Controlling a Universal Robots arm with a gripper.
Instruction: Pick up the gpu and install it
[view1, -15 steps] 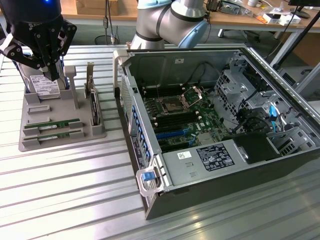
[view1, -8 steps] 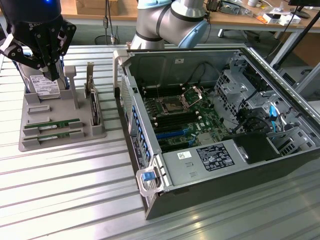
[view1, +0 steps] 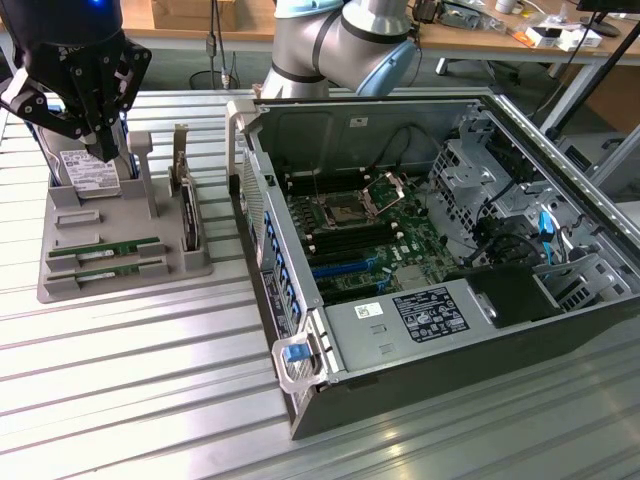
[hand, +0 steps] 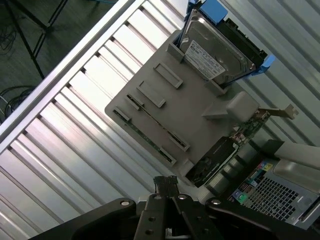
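Observation:
There is a long, thin green circuit-board stick lying flat in a slot of the grey holder (view1: 120, 215). A second stick just like it (view1: 100, 268) lies beside it. In the wrist view both sticks show edge-on as thin dark lines. My gripper (view1: 100, 150) hangs at the exterior view's upper left, over the holder's far end and above the hard drive. Its fingers are shut with nothing between them. The wrist view looks past the shut gripper (hand: 165, 182) down onto the holder (hand: 195, 115).
A silver hard drive in blue rails (view1: 88, 172) stands in the holder's back, and the gpu, an upright dark card with a metal bracket (view1: 187, 215), at its side. The open computer case (view1: 300, 330) with its motherboard (view1: 350, 235) fills the exterior view's right. Everything rests on a ribbed metal table (view1: 130, 380).

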